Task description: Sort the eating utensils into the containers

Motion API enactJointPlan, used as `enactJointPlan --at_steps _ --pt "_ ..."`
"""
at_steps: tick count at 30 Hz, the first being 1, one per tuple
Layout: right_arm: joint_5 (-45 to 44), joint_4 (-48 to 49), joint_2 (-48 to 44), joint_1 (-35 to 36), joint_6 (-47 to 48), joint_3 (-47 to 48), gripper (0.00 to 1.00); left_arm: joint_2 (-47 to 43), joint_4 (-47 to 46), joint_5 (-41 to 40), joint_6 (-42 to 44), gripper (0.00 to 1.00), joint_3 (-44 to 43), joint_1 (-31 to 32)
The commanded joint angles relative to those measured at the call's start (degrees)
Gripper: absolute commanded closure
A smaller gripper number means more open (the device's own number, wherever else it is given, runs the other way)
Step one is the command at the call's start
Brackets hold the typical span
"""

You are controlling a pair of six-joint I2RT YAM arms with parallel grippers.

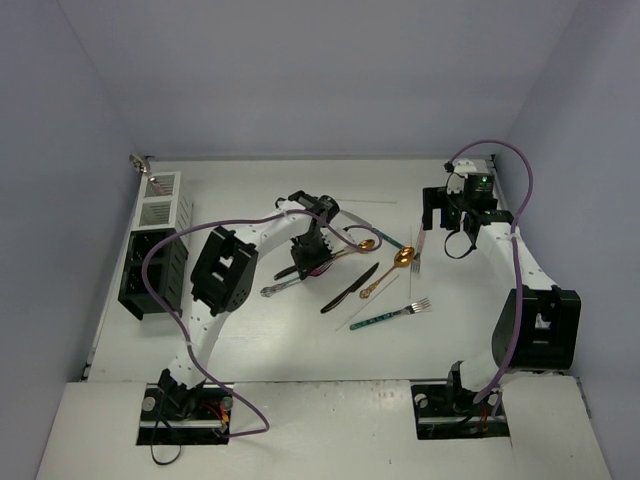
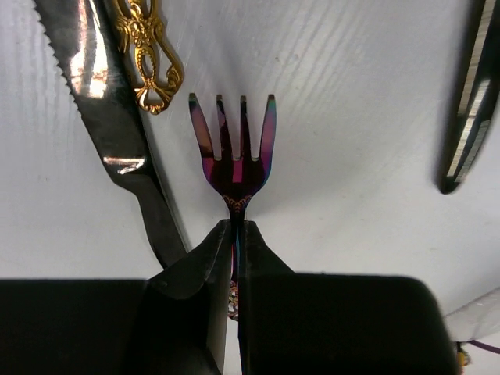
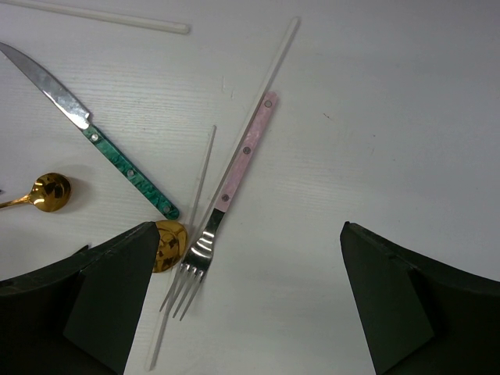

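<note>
My left gripper (image 2: 237, 226) is shut on the neck of a rainbow-purple fork (image 2: 234, 148) that lies on the white table, tines pointing away. Beside it lie a black serrated knife (image 2: 117, 133) and an ornate gold handle (image 2: 148, 55). From above, this gripper (image 1: 310, 262) points down at the middle of the utensil pile. My right gripper (image 3: 248, 234) hangs open above a pink-handled fork (image 3: 246, 148), with nothing between its fingers. A teal-handled knife (image 3: 129, 172), gold spoon bowls (image 3: 168, 244) and thin white sticks (image 3: 258, 86) lie nearby. The containers, one white (image 1: 163, 200) and the others black (image 1: 150, 270), stand at the left.
A black knife (image 1: 350, 288), a teal-handled fork (image 1: 390, 316) and a gold spoon (image 1: 392, 268) lie between the arms. Purple cables (image 1: 160, 260) loop over both arms. Grey walls (image 1: 60, 150) close the table in on three sides.
</note>
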State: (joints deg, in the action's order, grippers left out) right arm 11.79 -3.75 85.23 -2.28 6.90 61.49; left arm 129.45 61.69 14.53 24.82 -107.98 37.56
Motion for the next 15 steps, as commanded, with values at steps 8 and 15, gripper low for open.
enactJointPlan --at_steps 8,15 --pt "0.66 2.08 -0.70 -0.18 -1.38 1.41 0.00 -22.21 0.72 8.76 -10.75 1.00 -11.34 -3.78" --pt "1.44 2.24 0.15 -0.02 -1.70 1.94 0.00 -35.90 -14.07 18.48 -19.24 1.00 -1.02 -27.74"
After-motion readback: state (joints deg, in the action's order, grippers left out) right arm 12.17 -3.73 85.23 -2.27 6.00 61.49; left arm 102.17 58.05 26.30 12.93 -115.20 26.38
